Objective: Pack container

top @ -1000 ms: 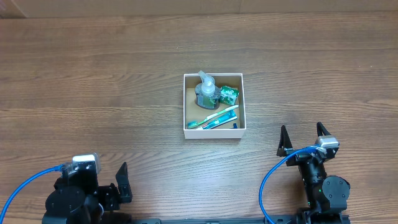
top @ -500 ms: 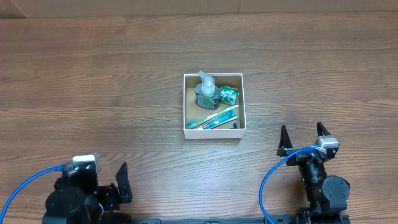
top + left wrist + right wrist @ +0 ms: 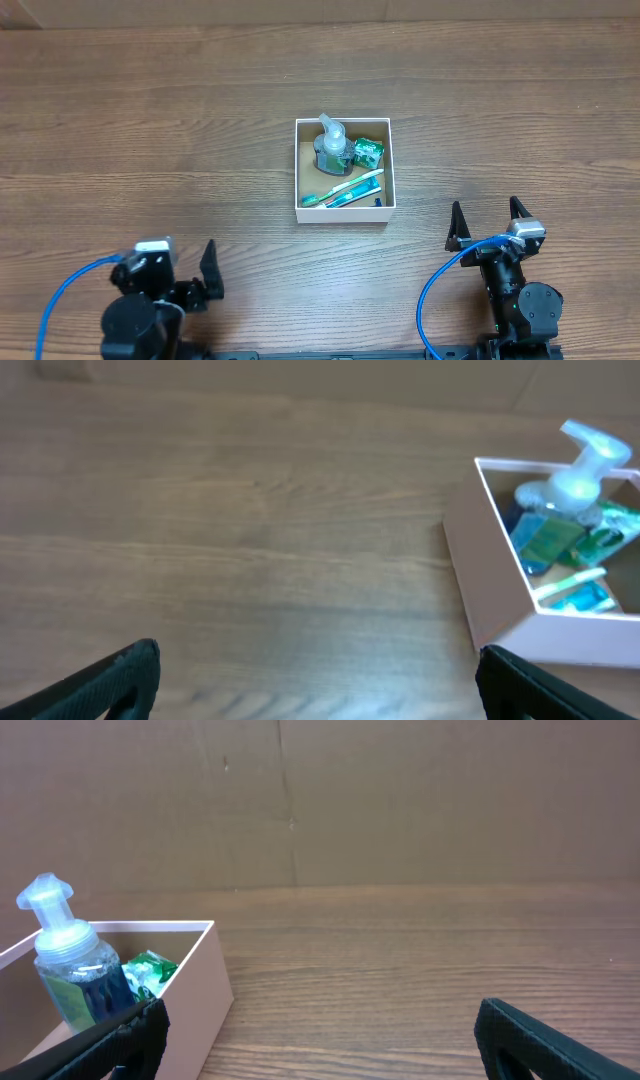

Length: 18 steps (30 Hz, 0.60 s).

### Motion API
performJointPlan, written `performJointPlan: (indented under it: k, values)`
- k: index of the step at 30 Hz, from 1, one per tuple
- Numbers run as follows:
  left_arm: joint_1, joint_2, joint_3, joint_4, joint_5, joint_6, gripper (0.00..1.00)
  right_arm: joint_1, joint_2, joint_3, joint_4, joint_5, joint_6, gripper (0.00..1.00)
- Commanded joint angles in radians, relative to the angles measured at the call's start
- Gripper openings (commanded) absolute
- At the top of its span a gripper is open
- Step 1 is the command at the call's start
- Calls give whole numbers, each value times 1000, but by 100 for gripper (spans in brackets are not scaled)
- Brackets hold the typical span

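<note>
The container (image 3: 298, 170) is a small square white-walled box with a brown inside, at the table's middle. It holds a clear pump bottle (image 3: 331, 145), a green packet (image 3: 368, 151) and toothbrushes (image 3: 345, 190). It shows at the right of the left wrist view (image 3: 468, 560) and at the left of the right wrist view (image 3: 205, 985). My left gripper (image 3: 185, 268) is open and empty at the front left, far from the box. My right gripper (image 3: 488, 222) is open and empty at the front right, a little below and right of the box.
The wooden table (image 3: 150, 130) spreads around the box. A brown cardboard wall (image 3: 400, 800) stands behind the table's far edge. Blue cables run from both arms at the front edge.
My left arm has shifted a little to the right and turned toward the box. The right arm and the box contents have not moved.
</note>
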State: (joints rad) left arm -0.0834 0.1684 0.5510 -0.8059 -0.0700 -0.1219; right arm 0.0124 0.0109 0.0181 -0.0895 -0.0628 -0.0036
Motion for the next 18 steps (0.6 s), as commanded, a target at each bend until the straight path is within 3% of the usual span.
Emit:
performJointPlan:
  k: [1, 12, 18]
  values:
    - [7, -75, -177, 229, 43, 91, 100, -8, -8, -10, 9, 8, -4, 100]
    - [13, -165, -539, 897, 71, 274, 100, -8, -8, -10, 9, 8, -4, 100]
    - [13, -165, -547, 793, 76, 278, 100, -8, -8, -10, 9, 8, -4, 100]
